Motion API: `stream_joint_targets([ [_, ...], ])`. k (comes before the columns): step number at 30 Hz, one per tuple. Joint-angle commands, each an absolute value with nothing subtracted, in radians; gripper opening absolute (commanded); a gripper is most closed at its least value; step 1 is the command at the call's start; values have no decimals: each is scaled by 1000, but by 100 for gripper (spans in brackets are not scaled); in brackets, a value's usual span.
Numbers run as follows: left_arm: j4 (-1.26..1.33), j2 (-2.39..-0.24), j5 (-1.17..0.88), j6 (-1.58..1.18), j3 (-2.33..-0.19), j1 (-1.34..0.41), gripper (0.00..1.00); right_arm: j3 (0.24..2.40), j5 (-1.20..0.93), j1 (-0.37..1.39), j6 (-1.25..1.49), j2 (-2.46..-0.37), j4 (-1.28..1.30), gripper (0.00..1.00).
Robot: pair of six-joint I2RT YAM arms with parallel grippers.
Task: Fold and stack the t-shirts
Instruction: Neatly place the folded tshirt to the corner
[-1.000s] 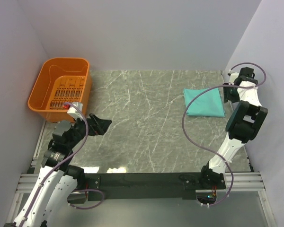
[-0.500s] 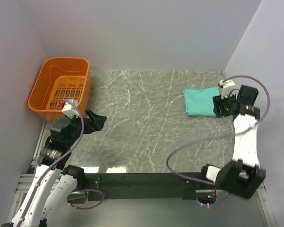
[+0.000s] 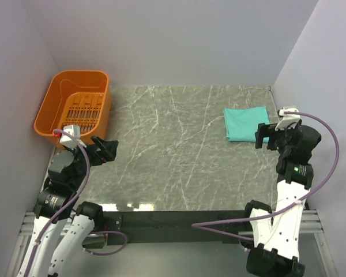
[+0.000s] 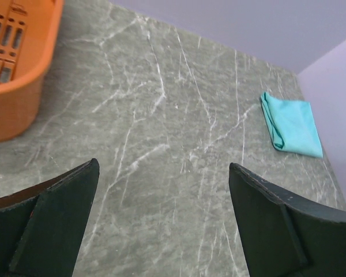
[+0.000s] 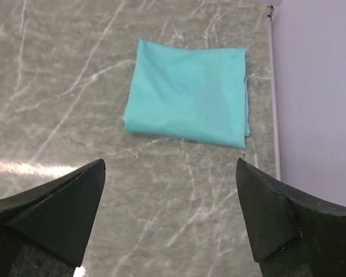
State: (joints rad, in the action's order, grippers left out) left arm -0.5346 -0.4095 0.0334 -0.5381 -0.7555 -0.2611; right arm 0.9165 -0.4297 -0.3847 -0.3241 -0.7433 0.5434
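Both my grippers stand wide and empty, the left gripper point(image 3: 105, 150) near the orange basket point(image 3: 49, 109) and the right gripper point(image 3: 265, 134) just near of the folded t-shirt point(image 3: 248, 123) at the table's point(image 3: 179, 150) far right, so I judge I should draw the right one back high, snagging no fold.

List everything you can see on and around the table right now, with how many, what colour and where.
Folded soft cloth t-shirt: one, teal-green, far right of the table, near the right wall.
Slotted plastic basket: one, orange, far left corner.
Marble-patterned table: one, grey-green with white veins, underneath everything.
Walls: pale lilac, on the back and both sides.
Left gripper: one, black, open, beside the basket.
Right gripper: one, black, open, just short of the t-shirt.
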Motion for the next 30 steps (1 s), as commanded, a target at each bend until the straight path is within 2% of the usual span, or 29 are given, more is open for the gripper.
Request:
stream_joint_targets([
  [1, -546, -388, 95, -515, -804, -258, 99, 871, -367, -394, -137, -686, 451, 100],
  [5, -548, -387, 92, -508, -811, -258, 99, 812, -227, -394, 27, -623, 378, 100],
  [8, -542, -387, 92, -503, -804, -258, 99, 795, -146, -394, 51, -603, 373, 100],
  [30, -503, -391, 72, -503, -756, -258, 99, 649, -63, -394, 25, -535, 322, 100],
])
